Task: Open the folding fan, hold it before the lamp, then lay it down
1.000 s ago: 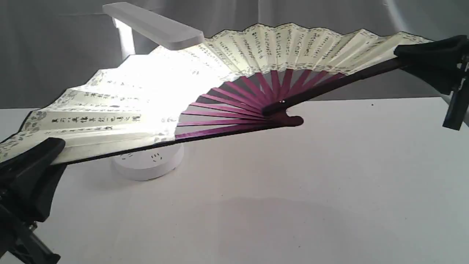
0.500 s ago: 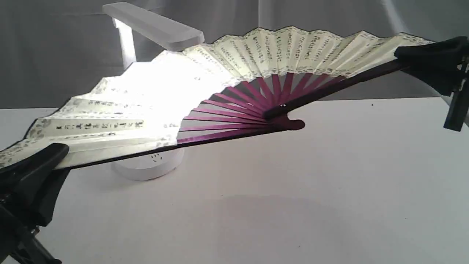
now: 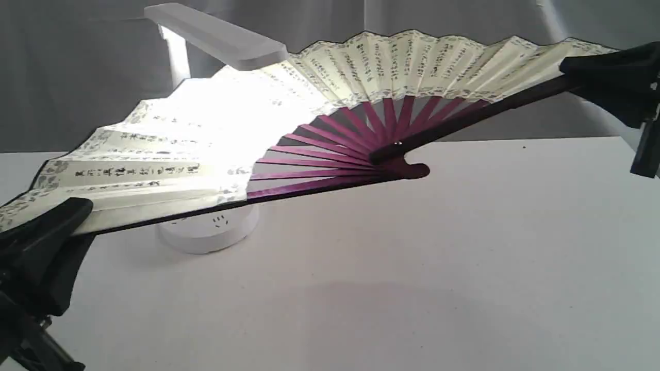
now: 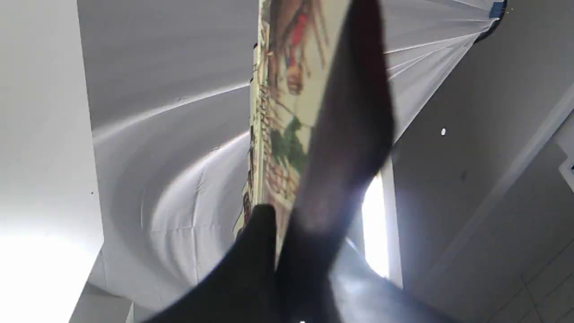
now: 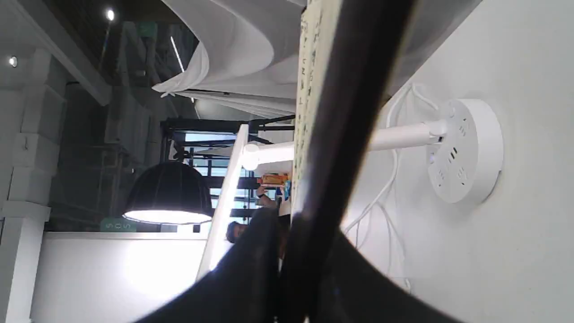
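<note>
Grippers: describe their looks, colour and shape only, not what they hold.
The left gripper and the right gripper are both matte black, with broad wedge-shaped fingers that taper toward the tips. No markings or cables show on them. Both wrist views show the fingers only as blurred black shapes.

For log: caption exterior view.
Left end effector and right end effector hold open cream pleated paper fan before white desk lamp.

Cream folding fan point(image 3: 330, 72), black calligraphy, magenta ribs; white lamp point(image 3: 216, 36).
</note>
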Tool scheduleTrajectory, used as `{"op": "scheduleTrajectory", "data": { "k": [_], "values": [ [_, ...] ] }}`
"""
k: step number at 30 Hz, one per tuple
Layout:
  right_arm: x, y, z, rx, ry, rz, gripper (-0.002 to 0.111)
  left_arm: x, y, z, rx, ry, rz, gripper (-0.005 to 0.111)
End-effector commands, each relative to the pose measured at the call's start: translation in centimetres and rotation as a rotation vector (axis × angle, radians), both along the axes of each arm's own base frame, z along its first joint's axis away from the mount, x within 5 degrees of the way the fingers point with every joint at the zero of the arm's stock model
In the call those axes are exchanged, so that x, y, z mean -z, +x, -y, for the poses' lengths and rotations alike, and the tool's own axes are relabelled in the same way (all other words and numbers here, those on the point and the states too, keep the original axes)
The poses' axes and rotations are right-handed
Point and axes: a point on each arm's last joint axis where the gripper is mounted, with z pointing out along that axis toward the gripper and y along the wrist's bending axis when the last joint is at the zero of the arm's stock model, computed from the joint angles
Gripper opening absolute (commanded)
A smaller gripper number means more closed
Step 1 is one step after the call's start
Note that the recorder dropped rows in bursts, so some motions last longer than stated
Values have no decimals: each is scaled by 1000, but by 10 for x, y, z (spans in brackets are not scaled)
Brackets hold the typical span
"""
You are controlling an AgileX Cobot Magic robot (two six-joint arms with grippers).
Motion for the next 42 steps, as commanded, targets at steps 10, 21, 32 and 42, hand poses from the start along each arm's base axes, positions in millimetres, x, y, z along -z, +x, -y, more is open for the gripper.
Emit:
{"op": "scheduleTrajectory", "data": {
  "k": [10, 21, 32, 42],
  "values": [
    [2, 4, 15, 105, -53, 14, 0, -19, 0, -18, -155, -179, 159, 0],
    [2, 4, 15, 105, -50, 10, 0, -19, 0, -19, -158, -181, 166, 0],
    [2, 4, 15, 103, -53, 9, 0, -21, -1, -19, -163, -186, 188, 0],
    [1, 4, 15, 111, -39, 10, 0, -25, -2, -21, -176, -197, 237, 0]
  ]
}}
